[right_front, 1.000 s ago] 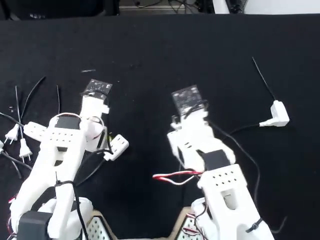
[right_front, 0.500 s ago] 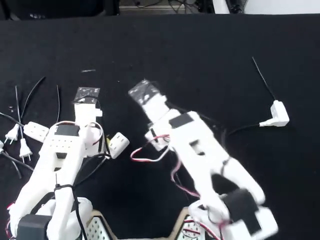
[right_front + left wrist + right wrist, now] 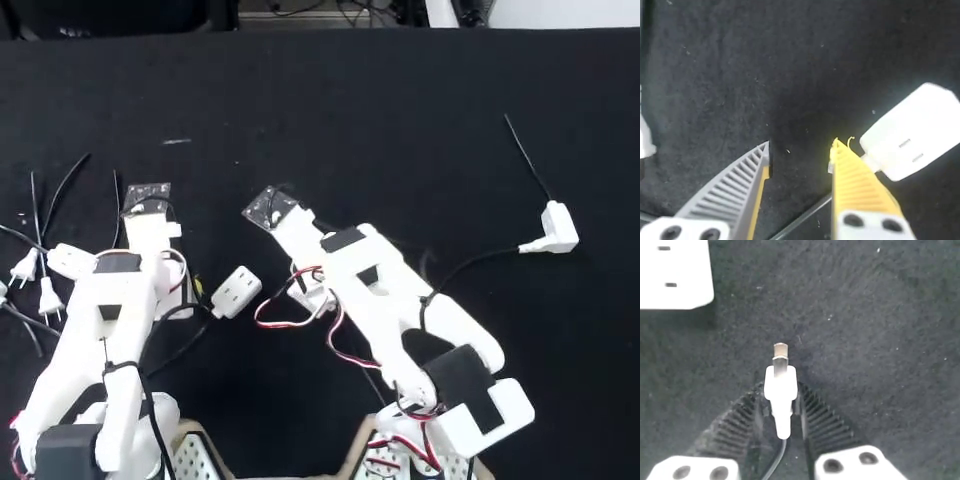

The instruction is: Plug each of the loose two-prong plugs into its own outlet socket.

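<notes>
My right gripper is shut on a small white two-prong plug whose prongs point away from the wrist, a little above the black cloth. A white outlet socket with two slots lies off to one side ahead of it. In the high view this gripper sits mid-table, up and right of a white socket. My left gripper is open with nothing between its fingers; a white socket lies just beyond its yellow finger. From above, that gripper is at the left.
Two loose white plugs with black wires lie at the far left edge, next to another white socket. A white socket with a plug in it lies at the far right with black cables. The table is covered in black cloth.
My right arm has swung left across the table with the plug, from the middle to near the central socket. My left arm has shifted left and back a little.
</notes>
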